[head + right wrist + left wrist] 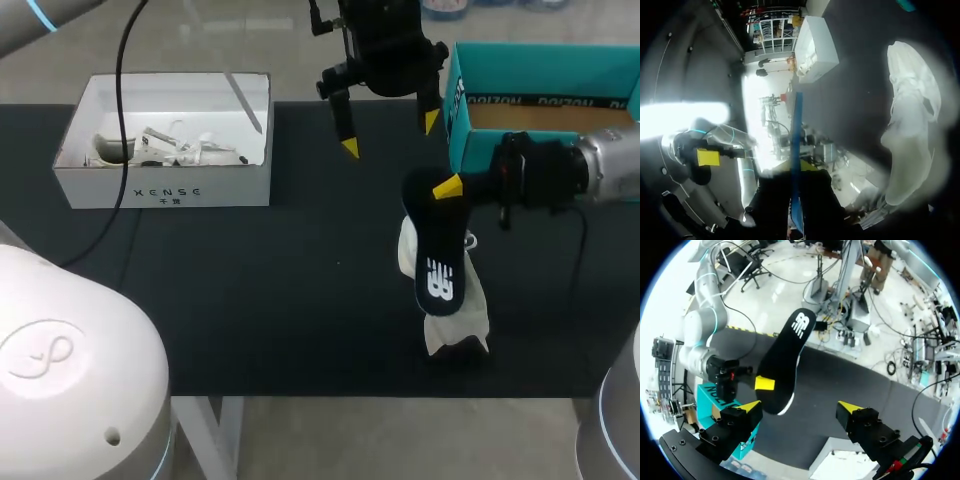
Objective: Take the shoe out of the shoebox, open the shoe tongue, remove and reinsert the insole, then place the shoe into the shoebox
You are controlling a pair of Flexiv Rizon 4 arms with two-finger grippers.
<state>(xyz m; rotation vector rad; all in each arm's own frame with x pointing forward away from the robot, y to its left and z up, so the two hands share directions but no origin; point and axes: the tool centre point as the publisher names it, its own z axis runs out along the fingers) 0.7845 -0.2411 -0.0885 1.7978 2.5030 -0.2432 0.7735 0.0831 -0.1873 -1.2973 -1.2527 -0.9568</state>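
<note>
The right gripper (447, 188) pinches the flat black insole (440, 250), with the soft white shoe (460, 330) just under it; the left gripper (390, 135) hangs open behind. Pushed in crooked, the insole might bend and miss.

The head camera looks steeply down on the table (250, 330) from behind. The left wrist camera hangs above, the right sits close; all three share the insole (441, 262), at three o'clock overhead.
</note>
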